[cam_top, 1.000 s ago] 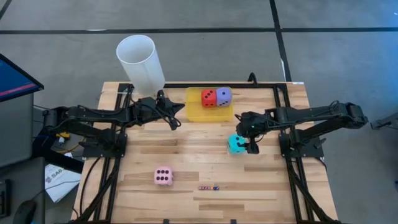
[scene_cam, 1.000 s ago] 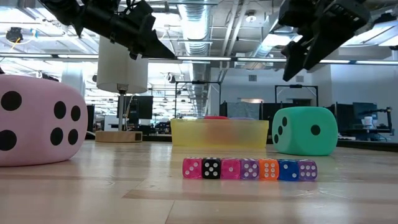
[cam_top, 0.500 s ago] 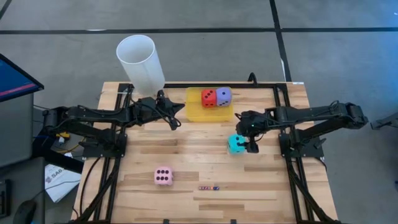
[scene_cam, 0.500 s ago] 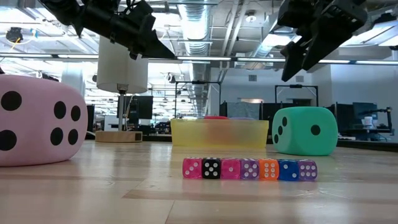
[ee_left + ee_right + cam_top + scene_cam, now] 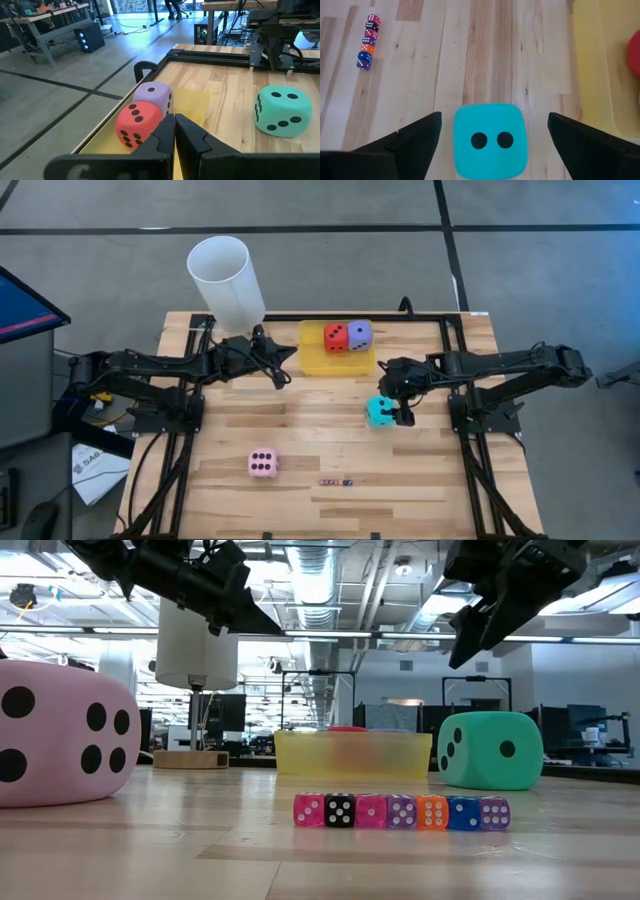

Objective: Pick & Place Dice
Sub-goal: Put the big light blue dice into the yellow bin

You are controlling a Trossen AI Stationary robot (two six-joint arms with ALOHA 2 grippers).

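While your right claw [image 5: 398,406] hangs above the surface [image 5: 300,430] with its fingers [image 5: 415,135] spread wide, the cyan die [image 5: 379,411] sits right underneath it, on the wood and framed between the two fingers in the right wrist view, two pips up. Nothing's gripped; the low view shows that claw up in the air, clear above the die's top.

Just past that claw, on the side away from the surface's front edge, you've got the yellow tray [image 5: 320,360] with the red die [image 5: 335,336] and the purple die [image 5: 359,333] sitting in it side by side, touching. The pink die [image 5: 263,463] is well apart from the right claw, out toward the front and over on the left arm's side. The row of tiny dice [image 5: 336,481] lies between them, nearer the front edge.

Your left claw [image 5: 283,367] is pinched together, holding nothing, hovering just beside the tray's left end, with the white cylinder [image 5: 227,283] standing behind it.
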